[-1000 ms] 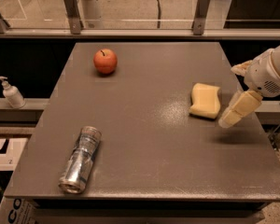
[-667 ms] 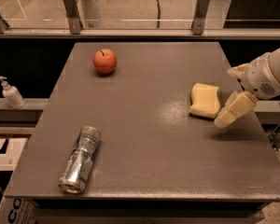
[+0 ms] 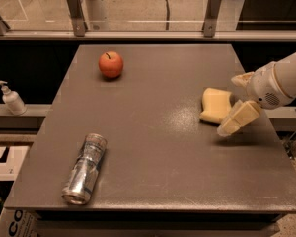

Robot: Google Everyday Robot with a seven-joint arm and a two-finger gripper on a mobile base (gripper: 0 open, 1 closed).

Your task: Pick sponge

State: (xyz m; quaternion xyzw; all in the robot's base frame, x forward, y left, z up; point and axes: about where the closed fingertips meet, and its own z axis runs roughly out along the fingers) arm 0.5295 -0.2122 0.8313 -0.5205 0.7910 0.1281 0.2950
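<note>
The sponge (image 3: 214, 104), a pale yellow foam block with wavy sides, lies flat on the right part of the grey table (image 3: 153, 147). My gripper (image 3: 230, 104) comes in from the right edge on a white arm (image 3: 286, 80). It is open and holds nothing. One pale yellow finger (image 3: 238, 118) hangs at the sponge's near right corner. The other fingertip (image 3: 240, 78) shows just beyond the sponge's far right corner. The sponge's right end lies at the mouth of the open fingers. I cannot tell if they touch it.
A red apple (image 3: 111, 64) stands at the far left of the table. A crushed silver can (image 3: 84, 168) lies on its side at the near left. A white pump bottle (image 3: 11, 98) stands on a ledge off the table's left side. A glass rail runs behind.
My gripper has moved a little to the left, closer to the sponge's right end. The sponge, apple and can have not moved.
</note>
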